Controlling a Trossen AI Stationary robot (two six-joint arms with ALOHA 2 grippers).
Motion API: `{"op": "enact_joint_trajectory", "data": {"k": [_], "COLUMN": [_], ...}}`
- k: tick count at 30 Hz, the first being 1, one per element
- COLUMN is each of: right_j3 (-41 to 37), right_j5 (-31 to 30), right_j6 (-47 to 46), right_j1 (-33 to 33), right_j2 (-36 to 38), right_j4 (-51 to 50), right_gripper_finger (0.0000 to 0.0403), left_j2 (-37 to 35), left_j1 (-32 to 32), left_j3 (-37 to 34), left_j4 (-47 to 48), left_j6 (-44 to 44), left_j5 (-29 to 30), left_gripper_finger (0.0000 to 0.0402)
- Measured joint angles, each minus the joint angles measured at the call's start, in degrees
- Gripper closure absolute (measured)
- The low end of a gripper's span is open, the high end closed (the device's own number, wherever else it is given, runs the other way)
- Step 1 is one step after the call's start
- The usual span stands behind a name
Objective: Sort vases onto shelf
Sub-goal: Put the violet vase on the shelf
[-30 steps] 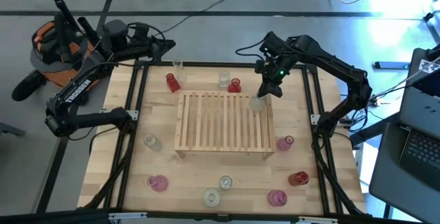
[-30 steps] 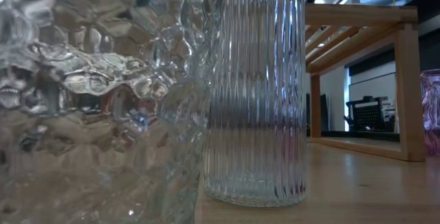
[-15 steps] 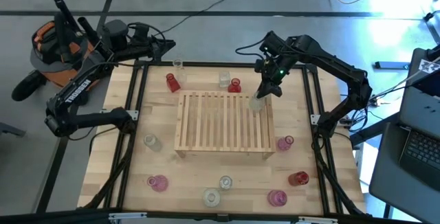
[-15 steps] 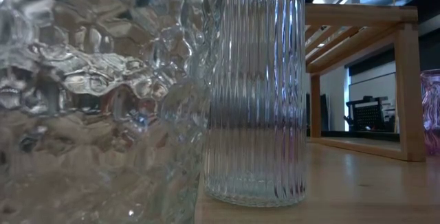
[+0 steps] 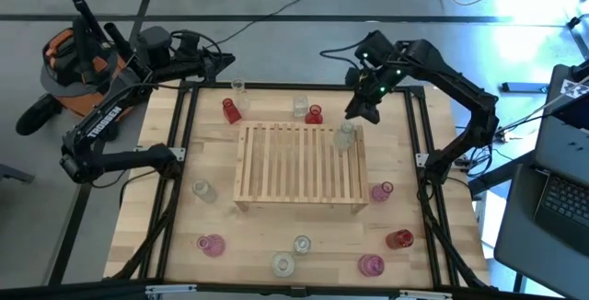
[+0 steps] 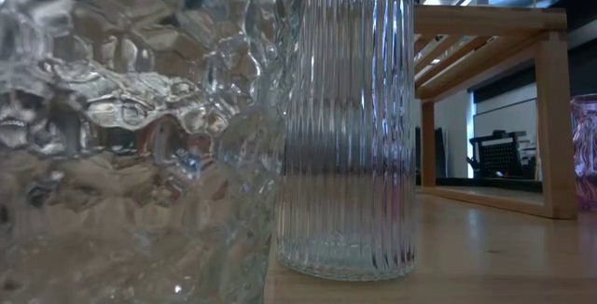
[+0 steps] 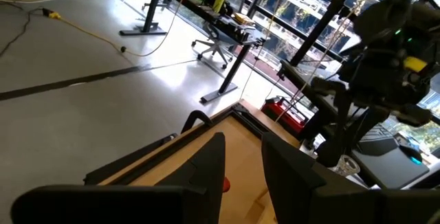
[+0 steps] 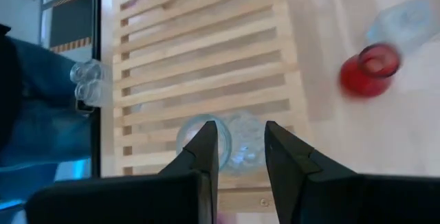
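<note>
Left pincer [image 7: 240, 159] waits off the surface's far left corner, fingers slightly parted, holding nothing. Right pincer [image 5: 357, 113] hangs released just above a clear vase [image 5: 345, 136] standing on the shelf's [image 5: 299, 164] far right corner.

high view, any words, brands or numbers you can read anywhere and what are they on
"TROSSEN": white letters running along the left arm, near the table's left edge.
Nothing else is legible: the vases, the shelf and the right arm show no text, and the orange vacuum beside the table bears no marking clear enough to read.
</note>
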State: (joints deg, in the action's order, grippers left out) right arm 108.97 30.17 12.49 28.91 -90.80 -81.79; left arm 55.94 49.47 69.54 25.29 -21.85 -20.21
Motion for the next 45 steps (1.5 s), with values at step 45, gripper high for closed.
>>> {"op": "enact_joint_trajectory", "data": {"k": [45], "right_j3": [-60.2], "right_j5": [-40.5], "right_j6": [-70.7], "right_j1": [-56.3], "right_j2": [32.2], "right_j4": [11.4], "right_gripper_finger": [0.0291], "left_j2": [2.6], "left_j1": [-1.7], "left_j3": [0.0], "left_j4": [-2.3], "left_j6": [-0.6], "left_j5": [1.7], "left_gripper_finger": [0.0312]}}
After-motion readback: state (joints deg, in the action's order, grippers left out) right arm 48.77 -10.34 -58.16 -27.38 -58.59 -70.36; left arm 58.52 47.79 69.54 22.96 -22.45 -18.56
